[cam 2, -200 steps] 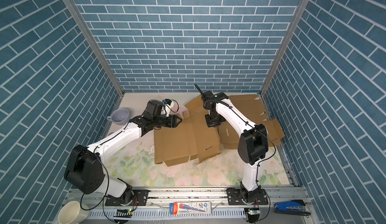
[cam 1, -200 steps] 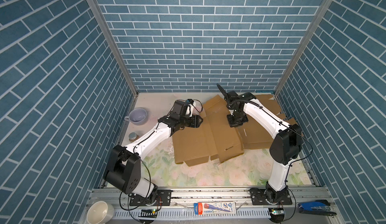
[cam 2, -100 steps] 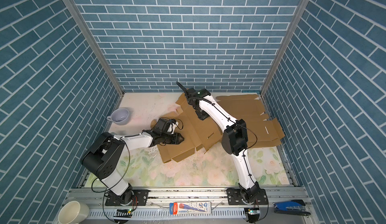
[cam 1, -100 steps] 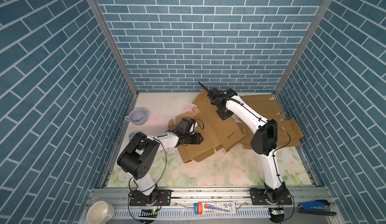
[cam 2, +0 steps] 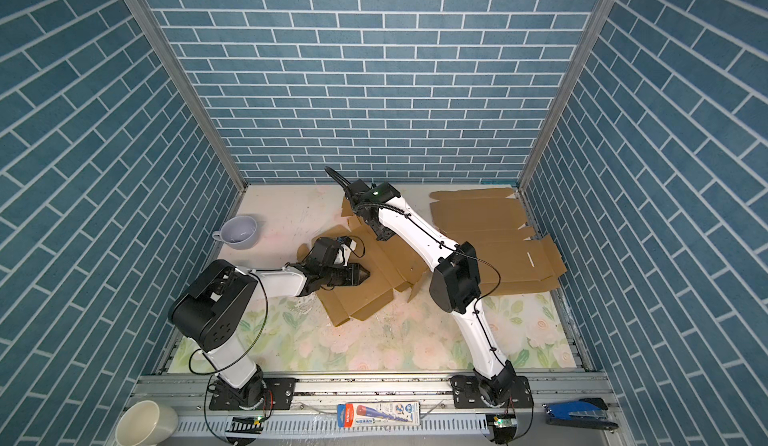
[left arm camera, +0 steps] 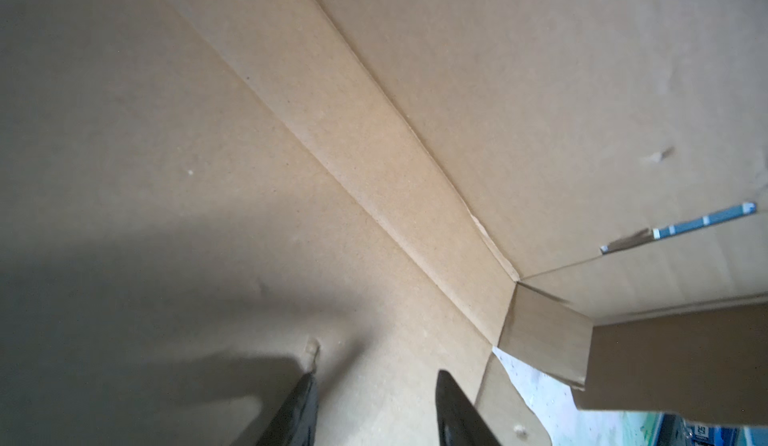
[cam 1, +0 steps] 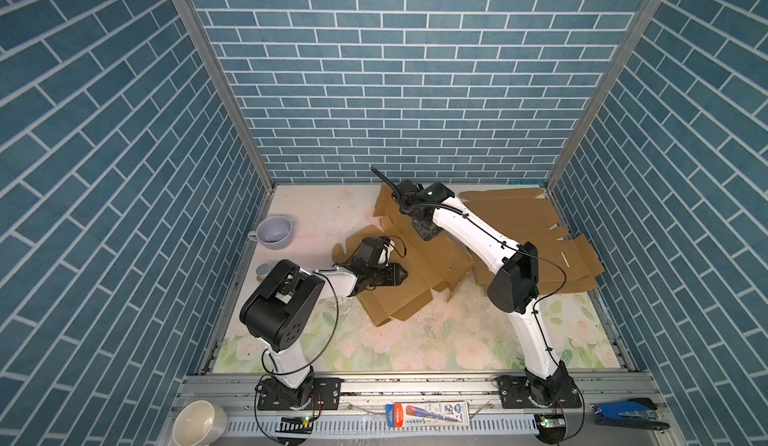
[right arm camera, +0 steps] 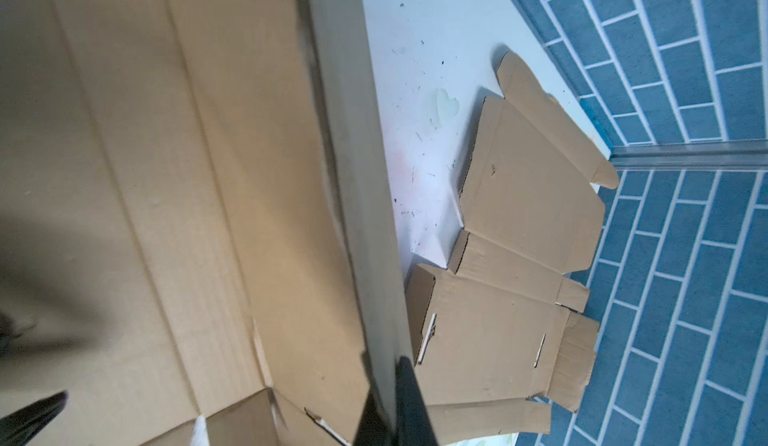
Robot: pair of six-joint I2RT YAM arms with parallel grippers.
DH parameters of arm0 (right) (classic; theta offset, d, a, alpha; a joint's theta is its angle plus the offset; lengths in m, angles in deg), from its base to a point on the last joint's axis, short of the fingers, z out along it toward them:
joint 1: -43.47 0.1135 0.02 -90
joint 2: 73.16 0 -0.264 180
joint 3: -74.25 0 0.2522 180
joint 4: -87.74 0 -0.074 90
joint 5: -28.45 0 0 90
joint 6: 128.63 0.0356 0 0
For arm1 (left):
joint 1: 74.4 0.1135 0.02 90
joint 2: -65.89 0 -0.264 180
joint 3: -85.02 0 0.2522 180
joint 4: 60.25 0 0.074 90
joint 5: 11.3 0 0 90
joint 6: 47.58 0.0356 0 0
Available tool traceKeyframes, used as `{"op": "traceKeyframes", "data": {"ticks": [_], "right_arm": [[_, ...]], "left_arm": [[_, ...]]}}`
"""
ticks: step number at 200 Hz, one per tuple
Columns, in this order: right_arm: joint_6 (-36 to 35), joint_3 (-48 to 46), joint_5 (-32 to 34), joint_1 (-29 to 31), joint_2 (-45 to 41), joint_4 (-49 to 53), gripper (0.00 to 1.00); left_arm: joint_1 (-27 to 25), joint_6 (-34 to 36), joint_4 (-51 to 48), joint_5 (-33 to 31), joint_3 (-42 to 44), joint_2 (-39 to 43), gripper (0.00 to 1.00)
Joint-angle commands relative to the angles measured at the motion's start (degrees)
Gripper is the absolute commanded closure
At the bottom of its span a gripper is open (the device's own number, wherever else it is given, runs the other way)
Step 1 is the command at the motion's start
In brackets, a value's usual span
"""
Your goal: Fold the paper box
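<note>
The paper box [cam 1: 399,302] [cam 2: 361,298] is brown cardboard, partly unfolded on the floral mat mid-table in both top views. My left gripper [cam 1: 403,273] [cam 2: 366,274] lies low over its near-left panel. In the left wrist view it [left arm camera: 376,385] is open, with bare cardboard [left arm camera: 374,174] and a crease beyond the fingertips [left arm camera: 453,402] and nothing between them. My right gripper [cam 1: 424,232] [cam 2: 382,234] reaches across to the box's far side. In the right wrist view it [right arm camera: 390,394] is shut on a raised, edge-on flap of the box [right arm camera: 353,174].
More flattened cardboard [cam 1: 519,223] [right arm camera: 519,215] lies at the back right against the wall. A lilac cup [cam 1: 274,232] and a small tin [cam 1: 262,271] stand at the left edge. A white mug [cam 1: 199,425], a packaged pen [cam 1: 428,412] and a blue stapler [cam 1: 627,412] sit on the front rail.
The box has been dragged leftward and turned. The right arm has swung left with its flap held. The left arm has come down low over the box, its jaws narrower than before.
</note>
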Motion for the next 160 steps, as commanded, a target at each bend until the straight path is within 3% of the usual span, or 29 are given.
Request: {"op": "traceKeyframes", "data": {"ticks": [1, 38, 65, 98, 114, 137, 160], "right_arm": [[-7.2, -4.3, 0.0, 0.5, -0.4, -7.9, 1.0], [-19.7, -9.4, 5.1, -0.1, -4.6, -15.6, 1.0], [-27.6, -14.0, 10.0, -0.3, -9.8, -22.1, 1.0], [-47.1, -27.2, 12.7, 0.5, -17.7, -37.0, 1.0], [-55.9, -34.4, 11.4, 0.7, -21.3, -47.2, 1.0], [-61.1, -40.6, 5.9, 0.6, -24.2, -54.2, 1.0], [-64.2, -43.7, 6.0, 0.8, -23.7, -57.9, 1.0]], "left_arm": [[1.5, 0.4, -5.9, 0.3, 0.1, 6.2, 0.51], [9.1, 3.0, -16.6, 1.4, -3.9, 16.6, 0.47], [16.1, 5.9, -23.8, 2.3, -10.3, 21.7, 0.38], [24.5, 4.2, -25.2, 7.6, -18.5, 22.5, 0.26], [24.6, 4.3, -25.3, 8.5, -24.0, 20.1, 0.21], [21.6, 6.2, -24.8, 7.0, -29.6, 15.2, 0.18], [21.0, 4.9, -23.1, 7.9, -32.6, 9.7, 0.16]]}}
